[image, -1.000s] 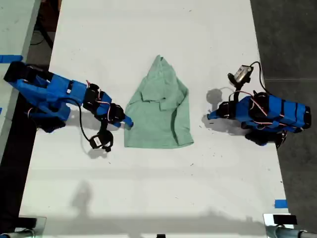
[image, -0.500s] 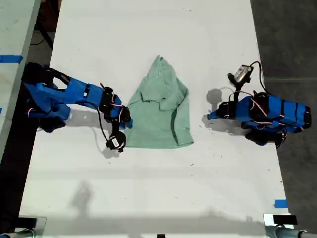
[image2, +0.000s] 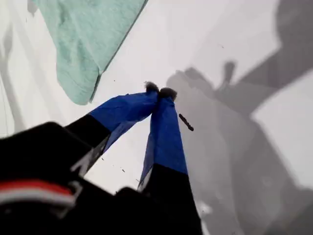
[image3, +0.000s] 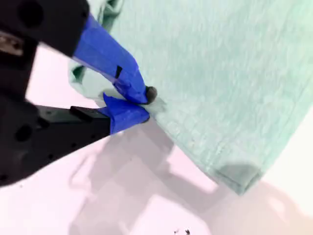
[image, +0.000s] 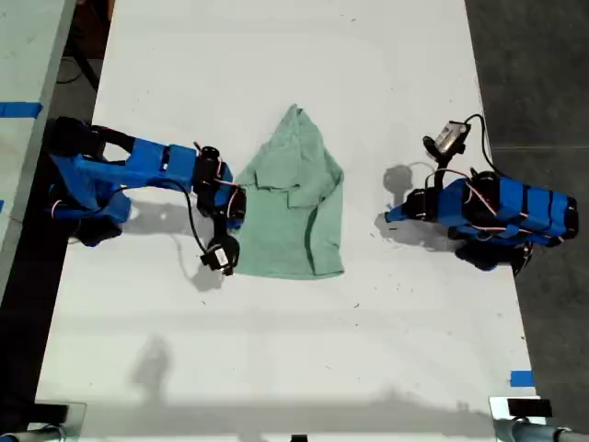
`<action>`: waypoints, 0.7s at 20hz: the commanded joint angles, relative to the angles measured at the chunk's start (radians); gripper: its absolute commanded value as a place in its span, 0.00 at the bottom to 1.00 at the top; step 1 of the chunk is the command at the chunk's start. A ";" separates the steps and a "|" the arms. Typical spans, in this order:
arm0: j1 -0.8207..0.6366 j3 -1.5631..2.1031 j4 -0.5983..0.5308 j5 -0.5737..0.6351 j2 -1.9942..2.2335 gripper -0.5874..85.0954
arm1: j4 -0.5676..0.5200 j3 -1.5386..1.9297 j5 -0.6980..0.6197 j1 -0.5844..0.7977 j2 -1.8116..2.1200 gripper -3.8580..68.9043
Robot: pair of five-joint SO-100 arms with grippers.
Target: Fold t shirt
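The pale mint-green t shirt point(image: 293, 207) lies partly folded in the middle of the white table point(image: 294, 368), its pointed top toward the far edge. My second gripper point(image: 237, 207) is at the shirt's edge on the exterior view's left. In the second wrist view my second gripper point(image3: 144, 100) is shut on that edge of the t shirt point(image3: 220, 73). My first gripper point(image: 391, 217) rests on the exterior view's right, apart from the cloth. There my first gripper point(image2: 159, 92) has its tips together over bare table, with a corner of the t shirt point(image2: 85, 34) beyond.
Dark floor point(image: 534, 83) borders the table on the exterior view's right. A pale surface with blue tape point(image: 18, 109) lies on that view's left. A blue tape mark point(image: 521, 378) sits near the table's front corner on the exterior view's right. A small dark speck point(image2: 186, 122) lies by my first gripper.
My second arm has reached further toward the shirt and closed on its edge. The cloth has shifted and narrowed, its far side drawing inward. My first arm has not moved.
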 commanded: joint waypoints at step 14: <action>-0.095 -0.687 -0.107 0.359 -0.377 0.22 | -0.011 0.055 -0.009 -0.011 0.014 0.06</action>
